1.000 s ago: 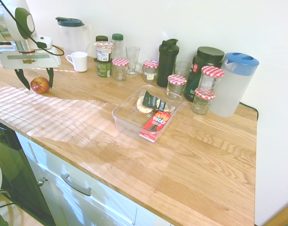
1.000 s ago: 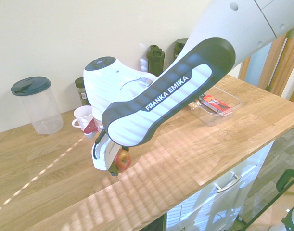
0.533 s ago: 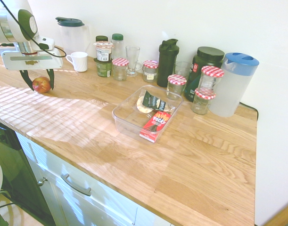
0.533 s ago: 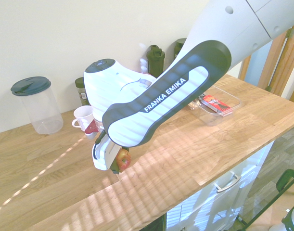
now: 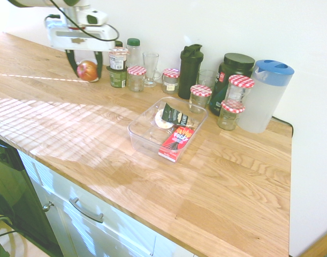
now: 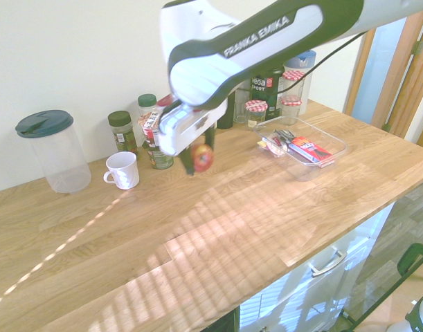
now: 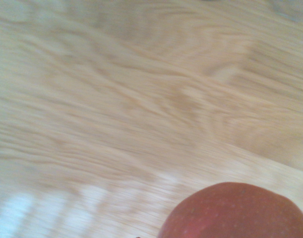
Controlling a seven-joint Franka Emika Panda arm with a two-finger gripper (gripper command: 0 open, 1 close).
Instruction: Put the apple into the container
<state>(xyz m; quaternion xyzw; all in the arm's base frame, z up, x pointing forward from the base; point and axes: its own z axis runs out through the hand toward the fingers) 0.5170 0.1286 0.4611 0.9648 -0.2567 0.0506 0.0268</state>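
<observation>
Okay, one apple (image 5: 87,70), red with yellowish patches, sits between the two fingers of the tool (image 5: 88,75), which are closed in on its sides and have hold of it. It looks lifted just off the wooden surface (image 5: 233,182), outside the container and well apart from it. Grasp and lift look done; left to do: carry over, lower in, let go. I'd put it around halfway.

Nearest the apple: one white mug (image 6: 122,170) and one stack of two food tubs (image 5: 118,67).

One clear plastic container (image 5: 141,143), rectangular, open on top. Inside: one red Pocky box (image 5: 175,143), one dark packet (image 5: 174,114), one pale round item (image 5: 162,120), too small to name. The free end probably suits the apple best.

Further out, along the wall: five glass jars with red-checked lids (image 5: 200,99), one black shaker bottle (image 5: 190,72), one big dark lidded tub (image 5: 235,67), one blue-lidded pitcher (image 5: 265,99), one dark-lidded pitcher (image 6: 57,155).
</observation>
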